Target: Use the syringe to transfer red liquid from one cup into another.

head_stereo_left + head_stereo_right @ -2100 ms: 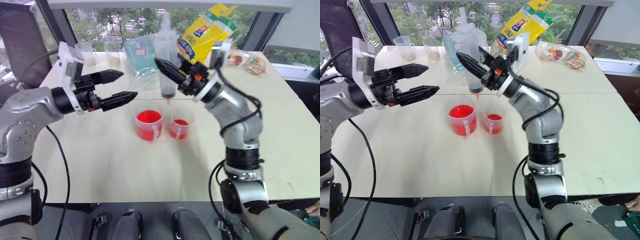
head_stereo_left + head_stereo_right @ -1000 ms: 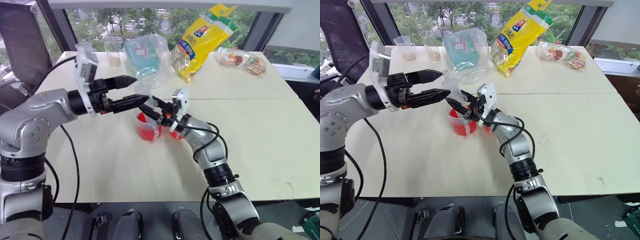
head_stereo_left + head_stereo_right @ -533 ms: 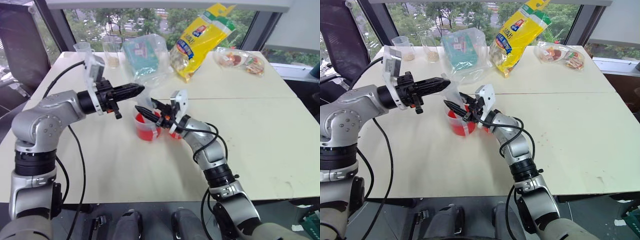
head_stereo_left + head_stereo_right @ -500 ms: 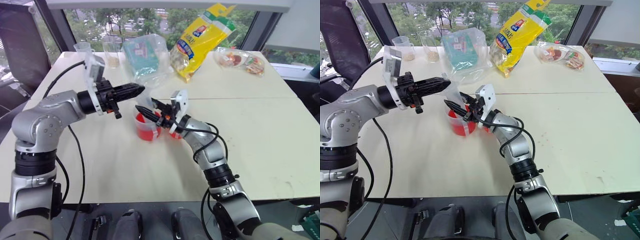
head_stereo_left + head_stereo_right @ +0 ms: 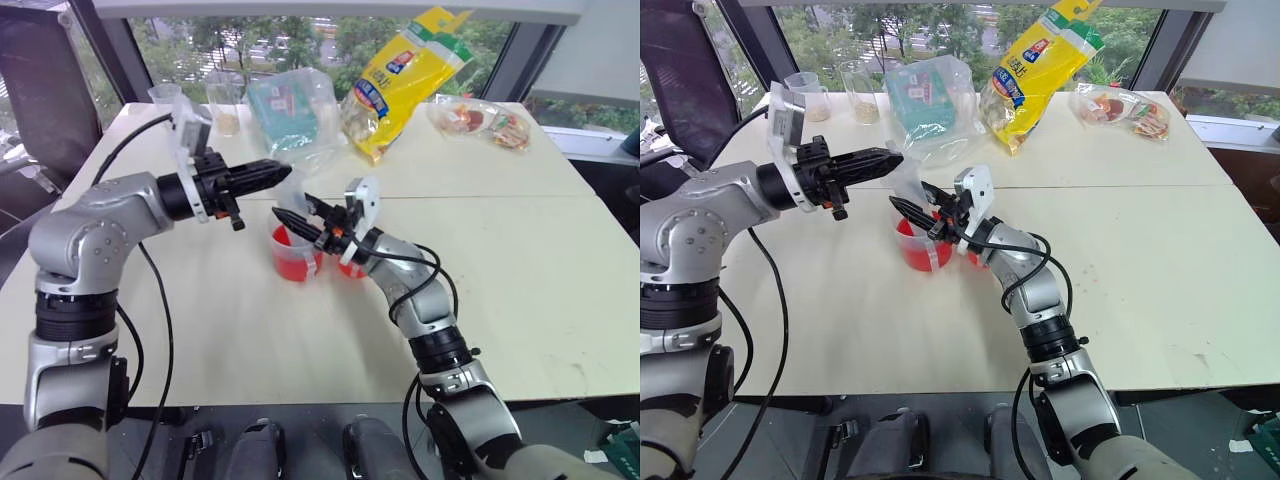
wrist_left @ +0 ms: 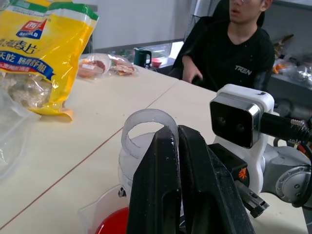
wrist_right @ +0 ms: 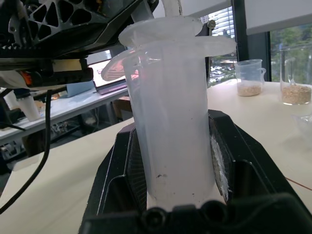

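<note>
Upright, syringe (image 7: 170, 122) clamped in right jaws; left jaws pinch its plunger ring (image 6: 146, 127).

Cups mid-frame, clutter along the top.
My left claw (image 5: 285, 172) sits above the wider cup (image 5: 296, 255), left of centre; the narrower cup (image 5: 352, 268) is just right of it, my right claw (image 5: 290, 214) over both, bags across the upper table (image 5: 520, 250).

Bare cream counter (image 5: 520, 280) fills the right and lower frame, giving open passage. At centre, the two black-fingered hands meet over the wide clear cup of red liquid (image 5: 295, 255) and the smaller red cup (image 5: 350, 268), crowding that spot. Along the far edge a yellow snack bag (image 5: 400, 75), clear plastic bag (image 5: 290, 115) and measuring cups (image 5: 225, 105) block the way.
</note>
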